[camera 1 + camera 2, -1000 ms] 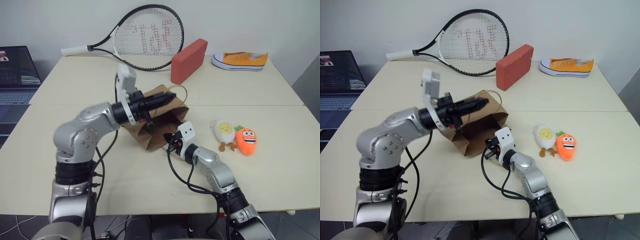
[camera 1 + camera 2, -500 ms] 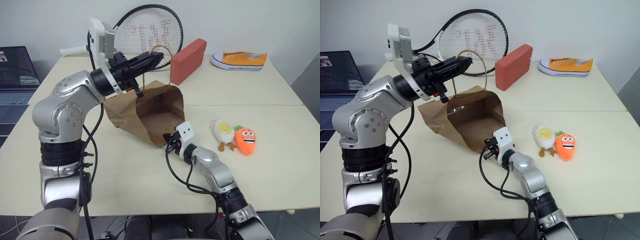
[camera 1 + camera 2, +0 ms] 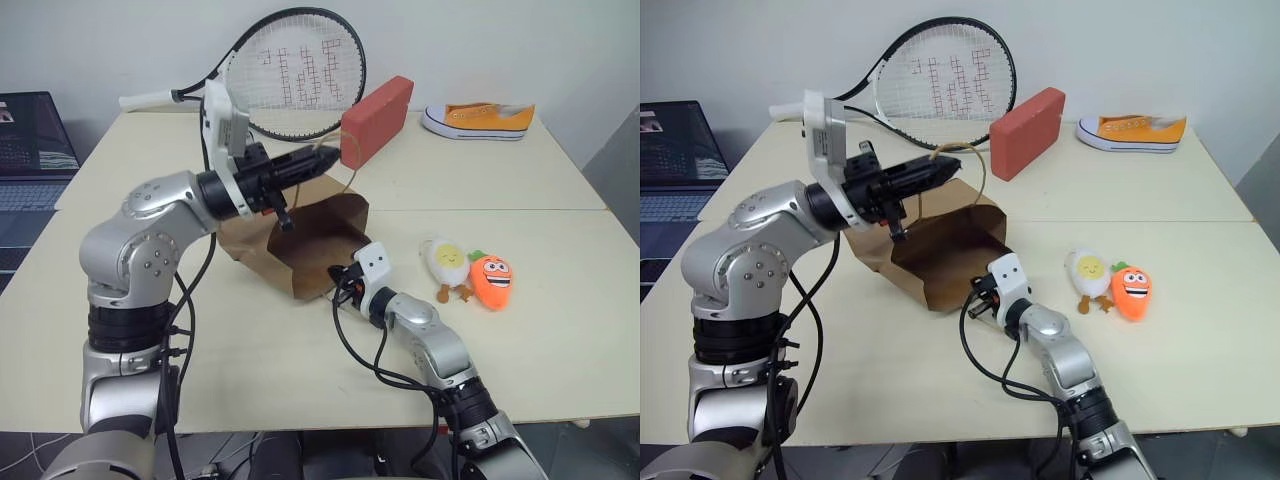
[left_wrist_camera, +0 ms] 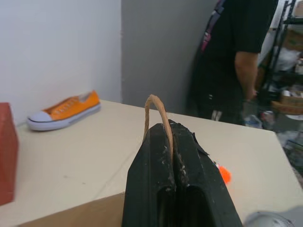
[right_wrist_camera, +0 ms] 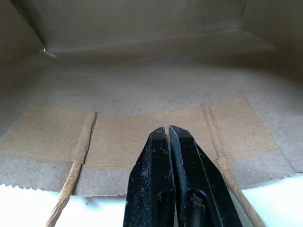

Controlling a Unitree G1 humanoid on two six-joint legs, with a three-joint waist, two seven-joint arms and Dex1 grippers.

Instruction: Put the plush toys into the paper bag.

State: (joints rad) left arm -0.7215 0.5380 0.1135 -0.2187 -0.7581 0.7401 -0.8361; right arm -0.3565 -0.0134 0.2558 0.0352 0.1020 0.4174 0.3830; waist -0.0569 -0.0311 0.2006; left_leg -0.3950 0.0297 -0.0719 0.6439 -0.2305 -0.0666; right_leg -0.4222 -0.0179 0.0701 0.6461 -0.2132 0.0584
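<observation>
Lowered from its high point of half a second ago, the left gripper (image 3: 325,157) now holds the upper loop handle (image 3: 975,165) at about the level of the red block (image 3: 377,120), yet higher than a second ago, and the paper bag (image 3: 310,235) has sagged with it. Its two black fingers are pressed together on the thin tan loop, which rises out between their tips in the left wrist view. The left arm reaches across from the robot's left, elbow bent, the gripper pointing right and nearly level.

The bag lies on its side near the middle of the cream table (image 3: 540,330), its mouth facing the robot and held agape, the upper lip lifted off the table. The right gripper (image 5: 168,135), fingers closed on nothing that can be seen, rests at the bag's lower lip, pointing into the brown interior.

Just right of the bag, with bare tabletop between, lie the egg plush (image 3: 445,262) and the carrot plush (image 3: 491,280), side by side and nearly touching. Behind the bag, the red block, a tennis racket (image 3: 290,72) and an orange sneaker (image 3: 480,120) line the far edge. A person (image 4: 236,56) in black stands beyond the table in the left wrist view.
</observation>
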